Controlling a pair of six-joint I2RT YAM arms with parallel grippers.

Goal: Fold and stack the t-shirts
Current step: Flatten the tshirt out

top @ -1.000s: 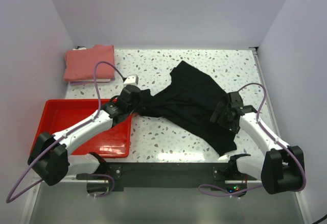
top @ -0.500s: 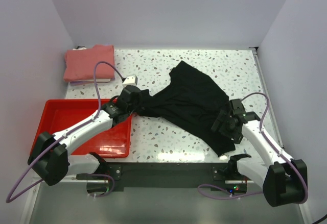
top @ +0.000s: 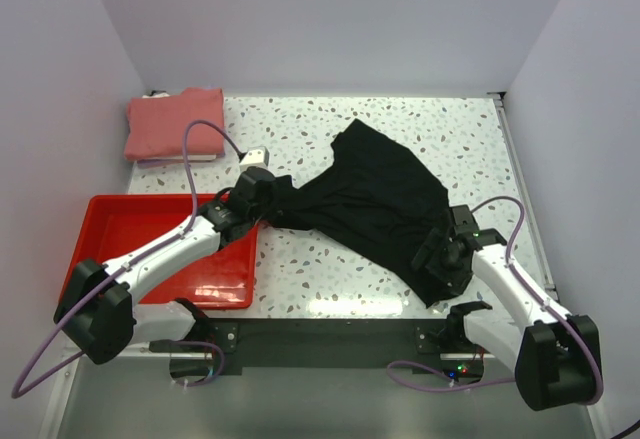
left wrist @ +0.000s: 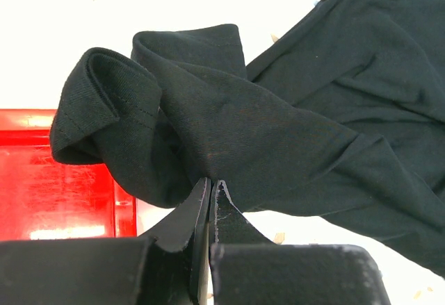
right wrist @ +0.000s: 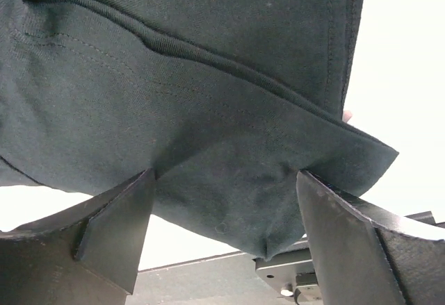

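The black t-shirt (top: 370, 199) lies crumpled and stretched diagonally across the middle of the table. My left gripper (top: 268, 191) is shut on its bunched left end, seen as folded cloth in the left wrist view (left wrist: 208, 117) just above the pinched fingertips of the gripper (left wrist: 211, 180). My right gripper (top: 440, 256) sits over the shirt's near right end. Its jaws stand wide open, with black cloth (right wrist: 208, 76) lying between the fingers of the gripper (right wrist: 226, 180). The salmon-pink t-shirt (top: 172, 124) lies folded at the far left corner.
A red plastic tray (top: 140, 239) sits at the near left, under my left arm. White walls close the table on the left, back and right. The black base rail (top: 330, 334) runs along the near edge, and shows below the cloth in the right wrist view (right wrist: 208, 284).
My right gripper has moved toward the near edge along the shirt's right side, and the cloth's near end has shifted slightly with it. The left arm has not moved.
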